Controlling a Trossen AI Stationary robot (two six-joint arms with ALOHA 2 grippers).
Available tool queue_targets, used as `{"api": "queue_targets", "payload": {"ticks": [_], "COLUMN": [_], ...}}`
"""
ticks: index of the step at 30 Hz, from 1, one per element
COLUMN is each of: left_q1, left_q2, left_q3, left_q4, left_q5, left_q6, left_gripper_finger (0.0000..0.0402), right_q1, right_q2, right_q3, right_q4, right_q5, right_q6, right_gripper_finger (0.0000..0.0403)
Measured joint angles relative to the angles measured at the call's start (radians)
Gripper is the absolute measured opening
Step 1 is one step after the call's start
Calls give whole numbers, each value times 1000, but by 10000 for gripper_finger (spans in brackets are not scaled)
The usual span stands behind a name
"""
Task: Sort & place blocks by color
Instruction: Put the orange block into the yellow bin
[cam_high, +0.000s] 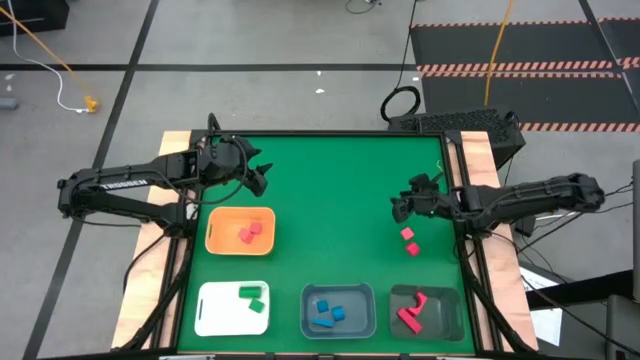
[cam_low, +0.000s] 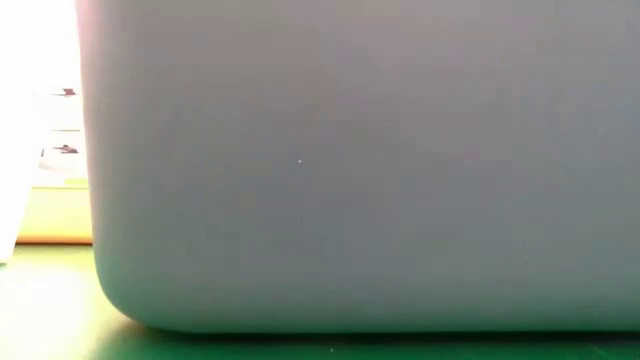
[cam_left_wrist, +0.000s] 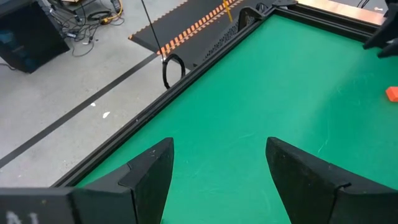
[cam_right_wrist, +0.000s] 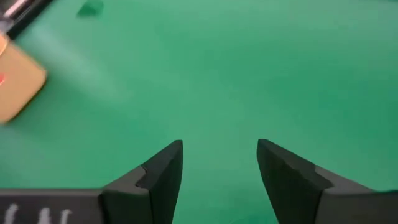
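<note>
Two small red blocks (cam_high: 407, 233) (cam_high: 413, 249) lie loose on the green mat near its right side. My right gripper (cam_high: 398, 207) (cam_right_wrist: 221, 163) hovers open just beyond them, toward the far edge, holding nothing. My left gripper (cam_high: 263, 177) (cam_left_wrist: 217, 167) is open over the mat's far left part, beyond the orange tray (cam_high: 222, 241), which holds two red blocks (cam_high: 250, 232). One loose red block (cam_left_wrist: 392, 93) shows at the edge of the left wrist view. Green blocks (cam_high: 252, 296) lie in the white tray (cam_high: 215, 315), blue blocks (cam_high: 328, 313) in the blue-grey tray (cam_high: 358, 297), red pieces (cam_high: 413, 312) in the dark tray (cam_high: 448, 300).
The trays sit along the near edge, the orange tray one row farther in. The middle and far part of the green mat (cam_high: 330, 190) is bare. A raised black rim (cam_left_wrist: 186, 78) borders the mat. A grey tray wall (cam_low: 360, 160) fills the low view.
</note>
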Motion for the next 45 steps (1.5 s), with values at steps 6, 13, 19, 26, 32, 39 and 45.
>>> {"api": "queue_targets", "payload": {"ticks": [6, 13, 19, 26, 32, 39, 45], "left_q1": [0, 0, 0, 0, 0, 0, 0], "left_q2": [0, 0, 0, 0, 0, 0, 0], "left_q3": [0, 0, 0, 0, 0, 0, 0], "left_q4": [-1, 1, 18, 30, 27, 28, 15], "left_q5": [0, -1, -18, -18, -18, -18, -19], "left_q6": [-8, -36, -46, -54, -43, -24, -22], "left_gripper_finger": [255, 255, 255, 255, 255, 255, 255], "right_q1": [-36, -37, -38, -38, -31, 22, 64], "right_q2": [0, 24, 102, 192, 292, 423, 493], "right_q3": [0, 0, 92, 235, 244, 244, 244], "right_q4": [27, 46, 69, -107, -465, -572, -470], "right_q5": [-213, -247, -245, -139, -206, -340, -377], "right_q6": [-3, -27, -192, -298, 59, 260, 275], "right_gripper_finger": [239, 280, 280, 278, 277, 276, 276]}}
